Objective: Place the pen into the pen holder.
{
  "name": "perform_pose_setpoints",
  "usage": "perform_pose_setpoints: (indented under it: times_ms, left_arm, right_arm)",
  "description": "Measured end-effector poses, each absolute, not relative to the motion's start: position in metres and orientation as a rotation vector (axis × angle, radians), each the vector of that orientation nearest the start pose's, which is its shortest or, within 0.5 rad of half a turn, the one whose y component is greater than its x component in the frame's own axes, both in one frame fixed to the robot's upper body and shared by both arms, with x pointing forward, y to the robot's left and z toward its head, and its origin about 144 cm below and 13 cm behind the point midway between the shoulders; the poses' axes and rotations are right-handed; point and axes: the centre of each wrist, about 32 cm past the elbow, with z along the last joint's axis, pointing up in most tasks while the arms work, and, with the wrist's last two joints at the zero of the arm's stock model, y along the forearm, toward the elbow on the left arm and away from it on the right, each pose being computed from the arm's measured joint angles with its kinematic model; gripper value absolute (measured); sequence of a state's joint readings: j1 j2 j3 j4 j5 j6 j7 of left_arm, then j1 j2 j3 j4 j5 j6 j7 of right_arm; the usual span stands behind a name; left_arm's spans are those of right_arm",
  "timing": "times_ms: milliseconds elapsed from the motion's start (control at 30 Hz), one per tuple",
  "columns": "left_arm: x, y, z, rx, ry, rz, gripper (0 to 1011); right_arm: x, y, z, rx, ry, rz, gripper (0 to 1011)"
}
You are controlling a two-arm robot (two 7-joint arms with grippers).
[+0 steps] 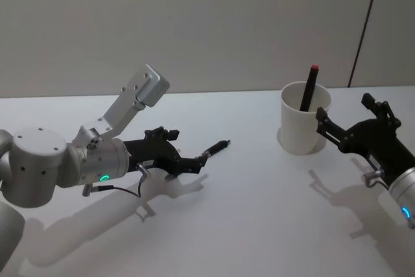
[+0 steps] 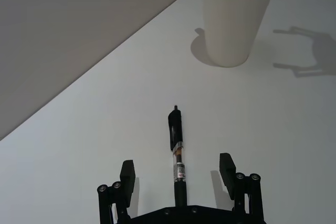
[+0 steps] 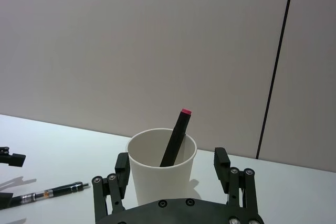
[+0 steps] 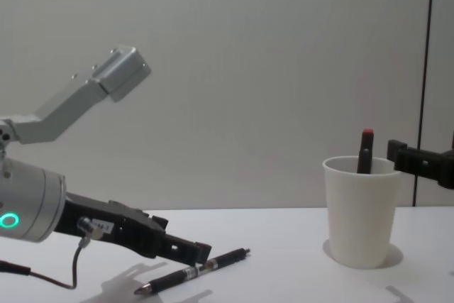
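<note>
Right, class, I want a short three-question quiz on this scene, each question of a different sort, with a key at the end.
1. True or false: the pen on the table lies between the open fingers of the left end effector.
2. What stands in the cup? A) scissors B) a red-tipped pen C) nothing
3. Which end effector is nearer the cup?

Key: 1 true; 2 B; 3 the right end effector.

The pen, black with a clear middle band, lies flat on the white table, well apart from the paper cup. The cup stands upright, white and tapered, holding what looks like a red-tipped black marker that leans against its rim.
</note>
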State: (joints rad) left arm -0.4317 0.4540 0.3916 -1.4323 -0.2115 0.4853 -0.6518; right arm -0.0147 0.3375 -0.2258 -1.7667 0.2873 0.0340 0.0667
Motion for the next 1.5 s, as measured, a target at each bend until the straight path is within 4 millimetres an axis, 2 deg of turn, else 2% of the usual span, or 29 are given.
perform_pose_setpoints:
  times_ms: [1500]
  left_arm:
    - [0.566, 0.262, 1.216, 0.578, 0.188, 0.768, 1001]
  right_arm:
    - [0.443, -0.237, 1.189, 0.026, -0.075, -1.23, 1001]
